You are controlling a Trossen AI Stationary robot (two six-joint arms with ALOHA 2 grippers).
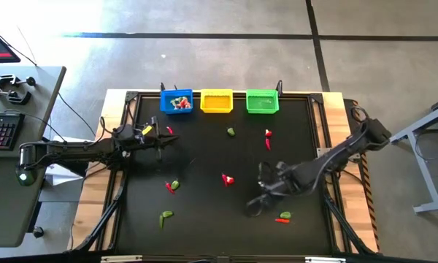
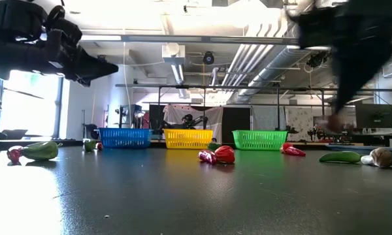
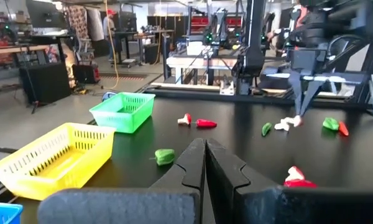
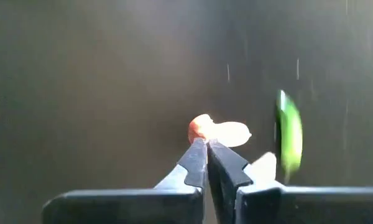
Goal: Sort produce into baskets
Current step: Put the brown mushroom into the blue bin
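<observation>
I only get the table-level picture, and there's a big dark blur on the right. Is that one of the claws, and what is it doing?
Observer: Yes, that's the right claw. Its own camera shows it shut, with its tips meeting at a small whitish-and-red piece. I cannot tell whether the piece is pinched.
Operator: Is anything inside the baskets?
Observer: From above, the blue basket holds several small pieces.
Operator: And the dark shape at top left?
Observer: That's the left claw. It is shut with nothing in it, and from above it sits in front of the blue basket.
</observation>
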